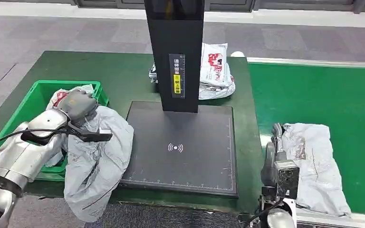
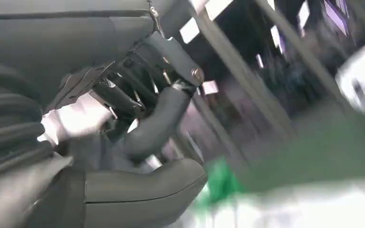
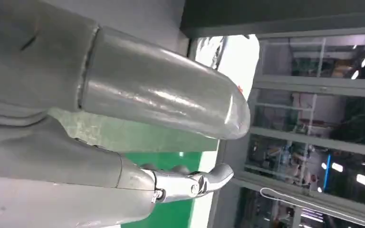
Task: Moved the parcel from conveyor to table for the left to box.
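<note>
Head view, left hand: the grey-covered left hand sits at the far right corner of the green plastic crate, gripping the top of a crumpled grey plastic mailer bag.
Head view, gripped bag: it hangs from the hand over the table's front edge, its upper part draped against the left edge of the black square scanner pad (the one with a wireless symbol in its middle).
Head view, crate: a crumpled bag with red print lies inside it.
Head view, post: a black upright post with a yellow label stands at the pad's far edge; a white-and-red printed parcel bag lies behind it on the dark green table.
Head view, conveyor: a second flat grey mailer parcel lies on the bright green conveyor belt, at its near left edge.
Head view, right hand: the right hand is just beside that parcel's left edge, touching or nearly so; it holds nothing.
Left wrist view: blurred; dark fingers curl over pale bag material.
Right wrist view: a thick grey thumb and one finger extend apart over the green belt, nothing between them.
</note>
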You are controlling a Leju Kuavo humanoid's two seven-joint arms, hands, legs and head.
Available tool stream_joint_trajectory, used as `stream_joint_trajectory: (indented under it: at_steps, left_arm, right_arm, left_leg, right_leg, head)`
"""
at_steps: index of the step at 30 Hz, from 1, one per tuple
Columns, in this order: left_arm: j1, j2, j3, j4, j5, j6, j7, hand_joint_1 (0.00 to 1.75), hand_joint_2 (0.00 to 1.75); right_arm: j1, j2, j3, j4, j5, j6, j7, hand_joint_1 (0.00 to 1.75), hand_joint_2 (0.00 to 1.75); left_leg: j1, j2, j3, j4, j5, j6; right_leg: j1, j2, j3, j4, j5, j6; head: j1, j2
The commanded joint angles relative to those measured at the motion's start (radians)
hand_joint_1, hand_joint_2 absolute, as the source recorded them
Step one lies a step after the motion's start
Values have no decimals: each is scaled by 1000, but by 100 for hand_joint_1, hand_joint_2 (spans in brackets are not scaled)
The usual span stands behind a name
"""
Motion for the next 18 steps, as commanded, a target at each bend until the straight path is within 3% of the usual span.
stream_joint_trajectory:
  at_steps: [1, 4, 6, 7, 8, 9, 12, 18]
  left_arm:
    - [-532, 180, -243, -13, 60, -133, -257, 0, 175]
    - [-743, 80, -282, 89, 109, -202, -234, 0, 175]
    - [-782, 33, -268, 117, 136, -175, -172, 0, 175]
    - [-791, 21, -261, 118, 140, -158, -143, 0, 175]
    - [-791, 21, -261, 118, 140, -158, -143, 0, 175]
    - [-791, 21, -261, 118, 140, -158, -143, 0, 175]
    - [-807, 40, -267, 108, 123, -141, -126, 0, 175]
    - [-889, -6, -275, 241, 9, -106, -49, 0, 175]
  right_arm:
    - [-183, -30, 5, 223, -33, 6, -12, 0, 0]
    - [-177, -12, -9, 198, -33, 7, -13, 0, 0]
    - [-171, -5, -7, 180, -27, 17, -2, 0, 0]
    - [-169, -3, -5, 176, -25, 20, 0, 0, 0]
    - [-169, -3, -5, 176, -25, 20, 0, 0, 0]
    - [-169, -3, -5, 176, -25, 20, 0, 0, 0]
    - [-173, -5, -6, 183, -25, 22, 1, 0, 0]
    - [-173, 0, -15, 173, -21, 29, 3, 0, 0]
  left_leg:
    - [4, -5, -7, 7, 0, 0]
    - [8, -6, -10, 8, 2, -2]
    - [9, -15, -14, 11, 3, -1]
    - [8, -12, -12, 9, 4, -2]
    - [8, -17, -13, 11, 3, -2]
    - [10, -10, -14, 7, 7, -3]
    - [8, -8, -12, 2, 8, -3]
    - [8, -6, -14, 5, 8, -4]
  right_leg:
    - [4, -3, -3, 2, 1, 0]
    - [8, -4, -5, 3, 2, -2]
    - [8, -12, -6, 4, 3, -2]
    - [7, -10, -6, 3, 4, -3]
    - [8, -14, -6, 4, 2, -2]
    - [9, -9, -7, 0, 5, -3]
    - [7, -5, -7, -3, 9, -2]
    - [6, -4, -10, 0, 9, -4]
  head:
    - [0, 0]
    - [0, 0]
    - [0, 0]
    - [-1, 0]
    - [0, 0]
    - [0, 0]
    - [-1, 0]
    - [0, 0]
